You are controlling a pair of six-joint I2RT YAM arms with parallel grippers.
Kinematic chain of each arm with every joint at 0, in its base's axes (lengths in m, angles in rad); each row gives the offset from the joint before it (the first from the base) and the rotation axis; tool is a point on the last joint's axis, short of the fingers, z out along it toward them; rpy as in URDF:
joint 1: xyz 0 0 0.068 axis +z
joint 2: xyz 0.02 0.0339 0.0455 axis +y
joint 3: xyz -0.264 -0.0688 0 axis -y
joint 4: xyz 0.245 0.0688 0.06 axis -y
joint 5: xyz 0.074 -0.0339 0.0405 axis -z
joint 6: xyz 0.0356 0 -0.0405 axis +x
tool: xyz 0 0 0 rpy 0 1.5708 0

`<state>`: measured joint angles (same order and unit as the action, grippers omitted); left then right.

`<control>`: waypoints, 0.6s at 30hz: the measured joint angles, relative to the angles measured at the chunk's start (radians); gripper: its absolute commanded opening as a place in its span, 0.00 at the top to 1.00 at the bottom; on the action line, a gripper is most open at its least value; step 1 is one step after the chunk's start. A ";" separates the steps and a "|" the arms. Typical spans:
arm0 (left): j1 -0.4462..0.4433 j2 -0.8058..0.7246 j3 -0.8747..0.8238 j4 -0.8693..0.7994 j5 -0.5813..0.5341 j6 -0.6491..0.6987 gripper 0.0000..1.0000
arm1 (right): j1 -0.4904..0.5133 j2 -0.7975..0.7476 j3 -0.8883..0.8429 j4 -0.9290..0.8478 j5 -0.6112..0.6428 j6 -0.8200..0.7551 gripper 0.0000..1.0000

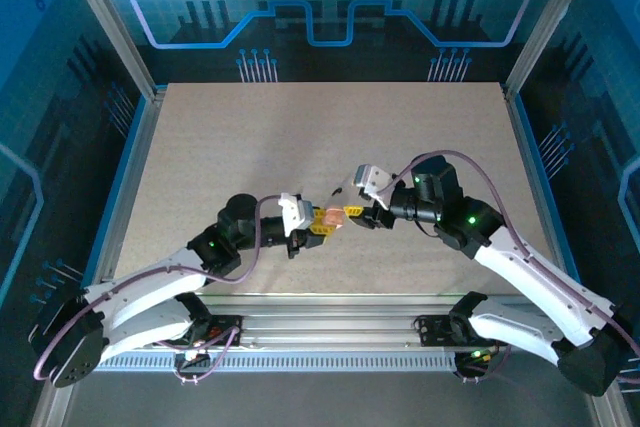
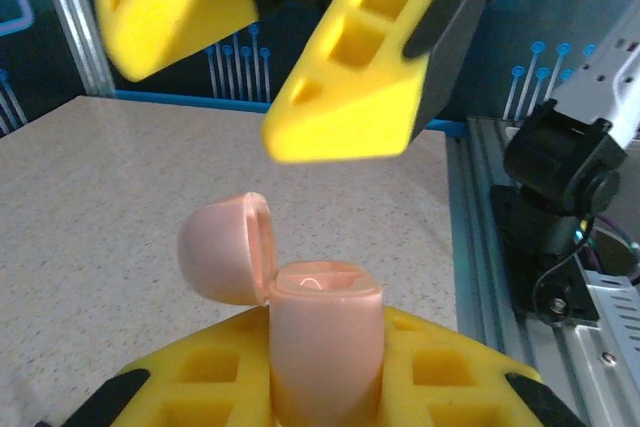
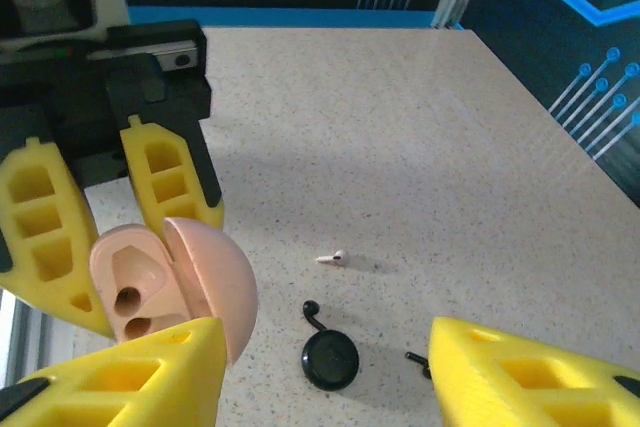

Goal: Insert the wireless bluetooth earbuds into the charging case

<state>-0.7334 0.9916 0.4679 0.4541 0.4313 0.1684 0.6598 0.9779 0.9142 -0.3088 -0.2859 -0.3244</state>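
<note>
The speckled table [image 1: 300, 127] carries both arms toward its near middle, where the left arm [image 1: 150, 287] and the right arm [image 1: 520, 257] meet tip to tip. The left gripper [image 2: 325, 387] is clamped on the pink case [image 2: 325, 332], holding it off the surface with its lid [image 2: 225, 252] swung back on the hinge. From the right wrist the two sockets [image 3: 128, 299] look dark and probably empty. The right gripper [image 3: 325, 337] hangs just beside the case with its fingers spread wide and nothing between them. One whitish earbud [image 3: 333, 258] lies on its side on the table below, a little beyond a small black disc [image 3: 330, 359]; I cannot tell where the second one is. The job now seems to be fetching that earbud. To do it well, the right gripper should narrow before going down, so the fingers straddle only the earbud and miss the disc. It should pinch gently, since so light a piece could skid or flick away. The left should keep the case steady with its opening facing the right arm. The earbud likely needs to go in stem first, lined up with a socket before it is let go.
</note>
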 measured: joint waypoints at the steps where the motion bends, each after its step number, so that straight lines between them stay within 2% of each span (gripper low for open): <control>1: 0.012 -0.016 -0.014 0.001 -0.018 -0.014 0.84 | 0.000 0.006 0.010 -0.003 0.013 0.037 0.43; 9: 0.206 -0.230 -0.158 0.010 -0.159 -0.164 0.84 | 0.000 0.160 0.173 -0.090 0.171 0.416 0.43; 13: 0.290 -0.388 -0.187 -0.041 -0.268 -0.231 0.84 | 0.001 0.268 0.245 -0.159 0.237 0.608 0.44; 18: 0.373 -0.532 -0.208 -0.133 -0.383 -0.307 0.85 | 0.029 0.398 0.313 -0.233 0.302 0.776 0.45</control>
<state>-0.3603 0.4595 0.2604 0.3210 0.0486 -0.1390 0.6884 1.3758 1.2270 -0.5419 0.0162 0.4515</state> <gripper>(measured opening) 0.209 0.555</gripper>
